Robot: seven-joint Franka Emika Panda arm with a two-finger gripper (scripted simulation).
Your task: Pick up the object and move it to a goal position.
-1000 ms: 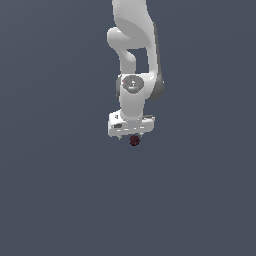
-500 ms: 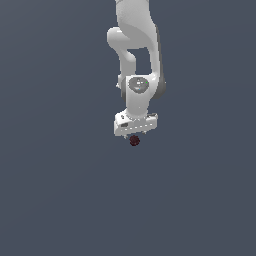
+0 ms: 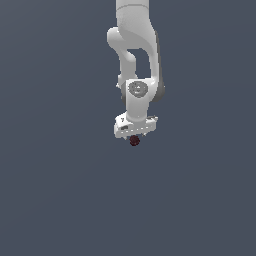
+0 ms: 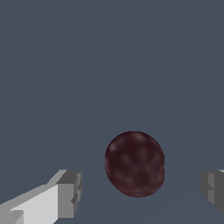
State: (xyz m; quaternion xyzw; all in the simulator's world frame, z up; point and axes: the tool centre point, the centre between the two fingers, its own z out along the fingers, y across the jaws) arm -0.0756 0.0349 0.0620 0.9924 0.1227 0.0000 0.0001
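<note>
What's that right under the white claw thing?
A small dark red bumpy lump sits between the open gripper's fingers, neither touching it. Beneath it, only plain grey surface shows.

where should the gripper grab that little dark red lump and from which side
Grip the dark red lump across its widest middle, coming straight down from above as the gripper is already lined up. It is roundish and bumpy with no handle or flat face, so a centred pinch is probably least likely to squeeze it out. The jaws stand open on either side, not touching it, with the lump slightly nearer one finger.
</note>
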